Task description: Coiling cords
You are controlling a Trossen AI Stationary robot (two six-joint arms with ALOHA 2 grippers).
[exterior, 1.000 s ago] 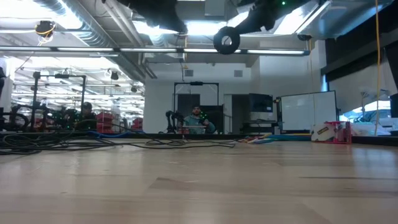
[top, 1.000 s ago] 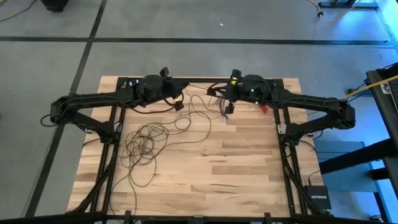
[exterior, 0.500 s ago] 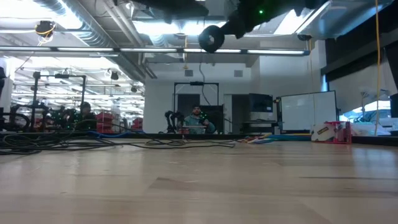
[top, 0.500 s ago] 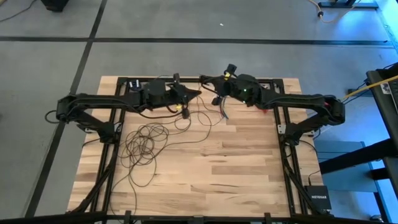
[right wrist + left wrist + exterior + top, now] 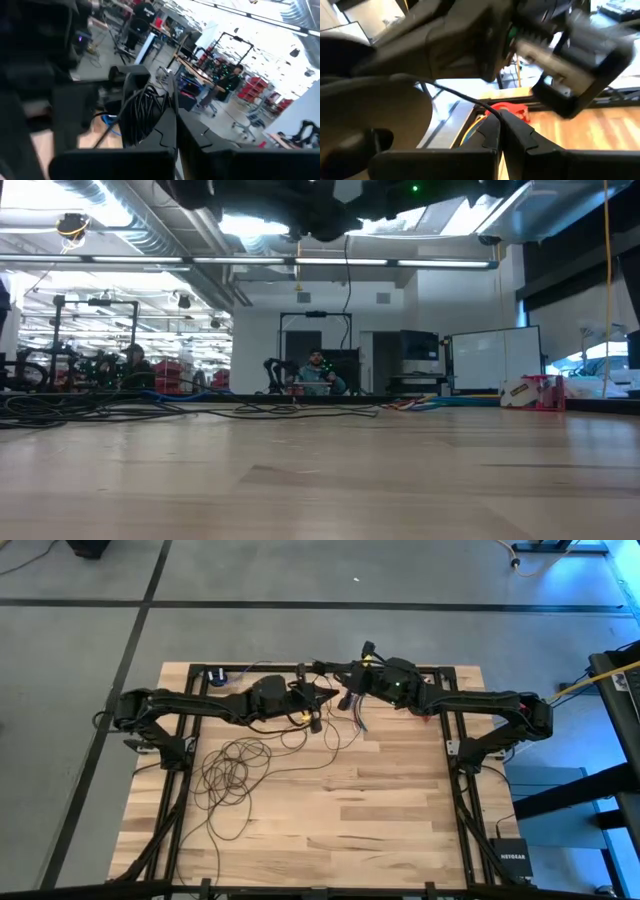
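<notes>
Cords (image 5: 236, 768): several wires, some tangled

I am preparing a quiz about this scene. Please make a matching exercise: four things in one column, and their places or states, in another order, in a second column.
Things:
1. left gripper
2. right gripper
3. loose cord loops
4. small black box

Places or states:
A. lying on the table's left half
B. on the table's near right corner
C. jaws shut on a thin wire
D. jaws shut on a bunch of coiled cord

Pairs: 1-C, 2-D, 3-A, 4-B
</notes>
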